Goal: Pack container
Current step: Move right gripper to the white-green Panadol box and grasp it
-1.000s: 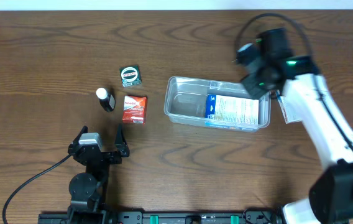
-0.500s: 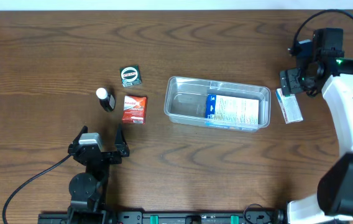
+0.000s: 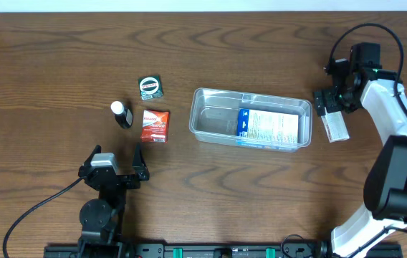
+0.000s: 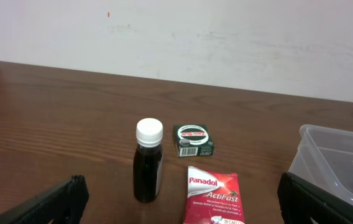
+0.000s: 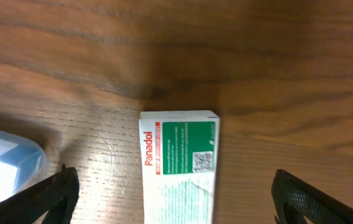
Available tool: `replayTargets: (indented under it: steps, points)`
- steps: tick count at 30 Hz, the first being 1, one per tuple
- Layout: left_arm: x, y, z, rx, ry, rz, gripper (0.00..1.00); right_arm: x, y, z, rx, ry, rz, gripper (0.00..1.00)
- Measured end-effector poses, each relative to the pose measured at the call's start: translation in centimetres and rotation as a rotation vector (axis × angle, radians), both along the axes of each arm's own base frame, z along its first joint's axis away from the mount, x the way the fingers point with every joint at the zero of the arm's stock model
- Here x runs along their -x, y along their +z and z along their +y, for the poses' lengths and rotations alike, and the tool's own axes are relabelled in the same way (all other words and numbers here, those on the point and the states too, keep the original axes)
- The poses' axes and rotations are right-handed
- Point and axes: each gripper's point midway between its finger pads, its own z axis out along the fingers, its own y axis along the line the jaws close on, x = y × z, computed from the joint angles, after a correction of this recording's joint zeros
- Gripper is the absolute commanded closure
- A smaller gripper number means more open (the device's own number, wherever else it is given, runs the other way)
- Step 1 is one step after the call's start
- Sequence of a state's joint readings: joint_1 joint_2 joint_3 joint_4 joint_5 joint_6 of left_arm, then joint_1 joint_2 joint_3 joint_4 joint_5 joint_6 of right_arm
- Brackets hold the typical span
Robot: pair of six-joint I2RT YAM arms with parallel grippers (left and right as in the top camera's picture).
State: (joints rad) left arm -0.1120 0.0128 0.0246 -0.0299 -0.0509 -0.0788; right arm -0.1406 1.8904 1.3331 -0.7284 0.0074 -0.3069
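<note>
Red packet [image 4: 212, 198] reads "Panadol ActiFast"; green-white box [image 5: 178, 167] "Panadol".

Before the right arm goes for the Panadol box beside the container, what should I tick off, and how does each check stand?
1. Right gripper open: ok.
2. Panadol box flat on the table, lined up between the fingers, ungripped: ok.
3. Fingers low enough to close on the box: cannot tell.
4. Container has free room at its left end: ok.
5. Left gripper open and well away from the container: ok.
</note>
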Motion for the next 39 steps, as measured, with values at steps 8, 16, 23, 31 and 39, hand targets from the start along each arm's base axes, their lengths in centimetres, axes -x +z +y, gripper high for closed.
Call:
replayTargets:
  steps: [8, 16, 23, 31, 39]
  points:
    - [0.0, 0.0, 0.0, 0.0, 0.0, 0.0, 0.02, 2.5, -4.9, -1.0, -0.034, -0.047, 0.169, 0.11]
    - [0.0, 0.0, 0.0, 0.0, 0.0, 0.0, 0.02, 4.6, -5.4, -1.3, -0.056, -0.084, 0.253, 0.37]
    - [0.0, 0.0, 0.0, 0.0, 0.0, 0.0, 0.02, 4.8, -5.4, -1.4, -0.055, -0.091, 0.259, 0.54]
    - [0.0, 0.0, 0.0, 0.0, 0.0, 0.0, 0.02, 4.3, -5.3, -1.6, -0.042, -0.092, 0.241, 0.65]
    - [0.0, 0.0, 0.0, 0.0, 0.0, 0.0, 0.02, 3.6, -4.4, -1.9, -0.034, -0.093, 0.23, 0.65]
